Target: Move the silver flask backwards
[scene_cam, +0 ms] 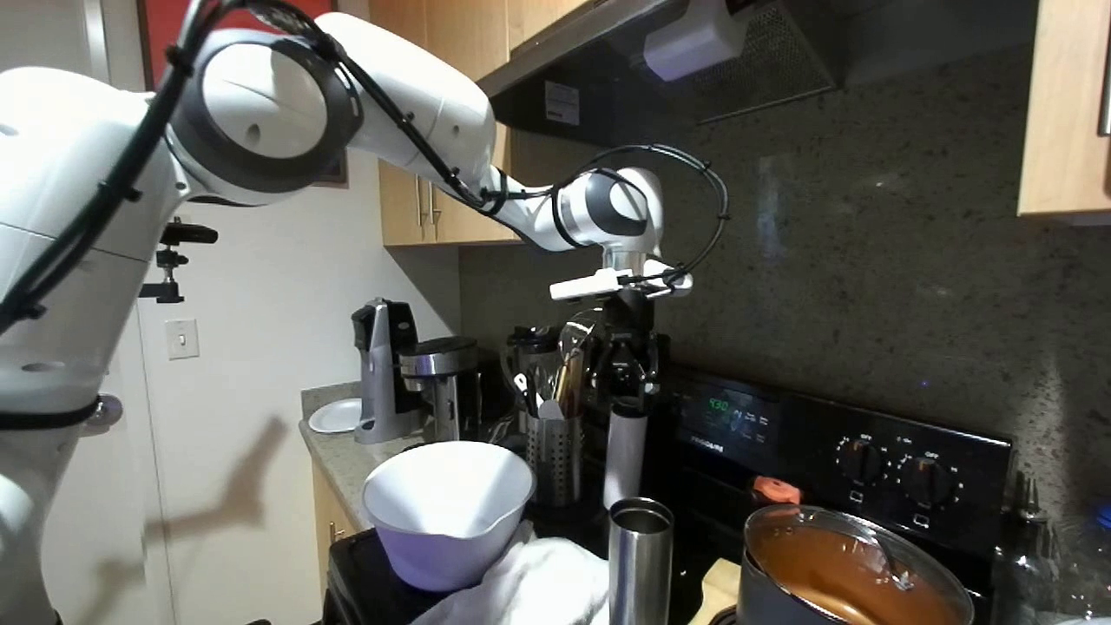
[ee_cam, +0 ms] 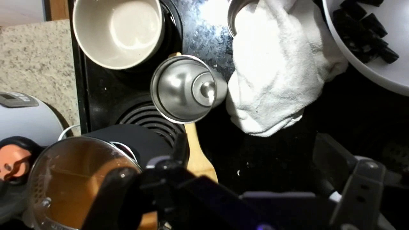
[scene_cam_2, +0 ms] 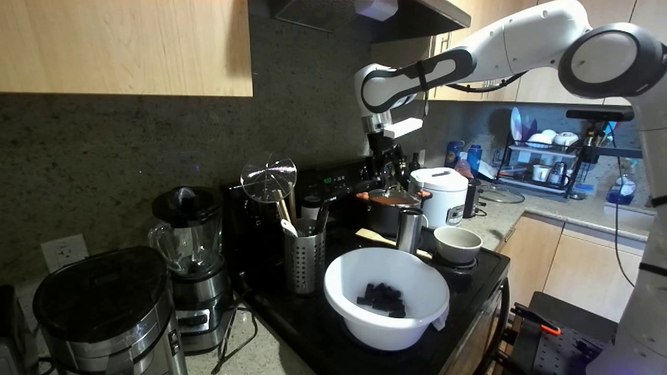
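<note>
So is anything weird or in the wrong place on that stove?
Yes, the white cloth looks out of place: it lies crumpled on the stovetop, between the silver flask and the big white bowl. A stove can get hot, so cloth usually shouldn't be left there.

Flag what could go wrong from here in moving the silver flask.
Tipping: the silver flask is tall and slim, so an off-centre touch from the open gripper might topple it.
Snagging: the wooden utensil passes behind the flask in the wrist view; whether it lies under the base is hidden, but a slide could catch on it.
Knocking: the lidded pot stands near the flask, so the spread gripper may bump its glass lid.
</note>
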`<state>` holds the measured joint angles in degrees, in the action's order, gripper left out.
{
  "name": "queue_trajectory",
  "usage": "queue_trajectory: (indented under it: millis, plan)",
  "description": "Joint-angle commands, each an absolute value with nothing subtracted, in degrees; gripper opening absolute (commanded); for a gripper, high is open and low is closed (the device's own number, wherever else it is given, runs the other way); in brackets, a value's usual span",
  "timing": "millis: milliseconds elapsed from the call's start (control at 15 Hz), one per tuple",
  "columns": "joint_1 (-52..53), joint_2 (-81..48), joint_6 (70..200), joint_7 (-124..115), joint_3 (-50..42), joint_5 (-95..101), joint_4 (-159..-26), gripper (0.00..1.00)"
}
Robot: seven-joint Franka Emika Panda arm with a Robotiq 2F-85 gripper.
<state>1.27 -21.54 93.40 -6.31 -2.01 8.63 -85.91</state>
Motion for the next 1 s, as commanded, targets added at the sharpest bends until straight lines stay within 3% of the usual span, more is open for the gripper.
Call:
queue_trajectory:
  millis: [0,333,933]
  plan:
    - [0.6,-24.9,86.7,-6.9,-3.1,9.1,-81.6,1.00]
    - [-0.6,-24.6,84.2,-6.8,-3.8,8.6,-83.2,1.00]
    - [-1.7,-25.0,94.0,-6.5,-3.6,8.1,-93.4,1.00]
